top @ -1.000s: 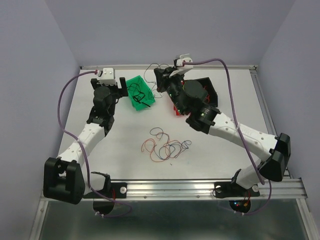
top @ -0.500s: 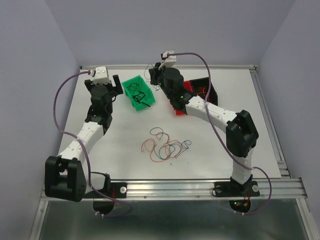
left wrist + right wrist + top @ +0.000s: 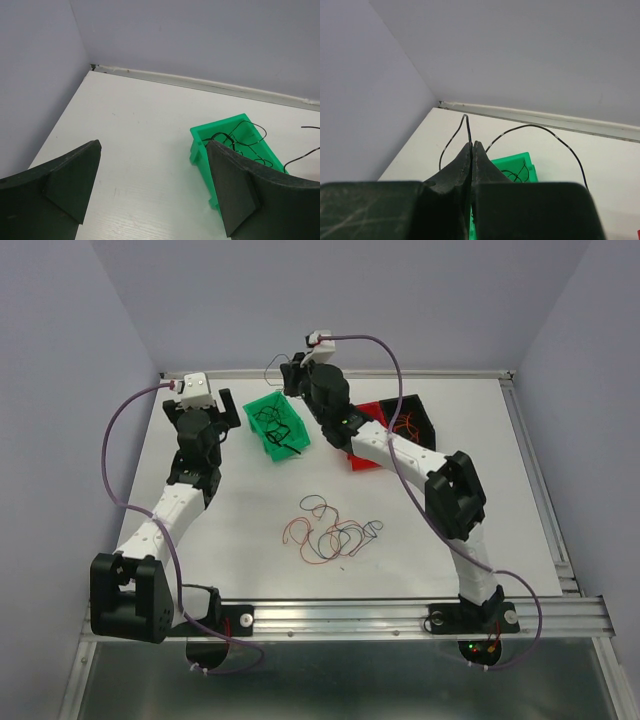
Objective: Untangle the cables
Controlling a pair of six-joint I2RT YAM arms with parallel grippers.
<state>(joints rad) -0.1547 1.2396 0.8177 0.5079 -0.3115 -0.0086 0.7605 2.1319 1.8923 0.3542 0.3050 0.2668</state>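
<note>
The left jaws gape wide and empty above the surface (image 3: 240,510) beside a green bin (image 3: 198,150) holding black wires (image 3: 240,142), the right jaws, raised near it, are clenched on one black wire (image 3: 540,129), and the coloured tangle of cables (image 3: 335,535) lies mid-surface, short of the red bin (image 3: 358,462).

The left tool (image 3: 152,150) gapes wide, while the right tool (image 3: 471,146), raised higher, is pinched tight.

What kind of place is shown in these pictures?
Probably a laboratory robot cell: plain lilac walls enclose a white table holding a small green plastic bin and thin, curly coloured wires.
</note>
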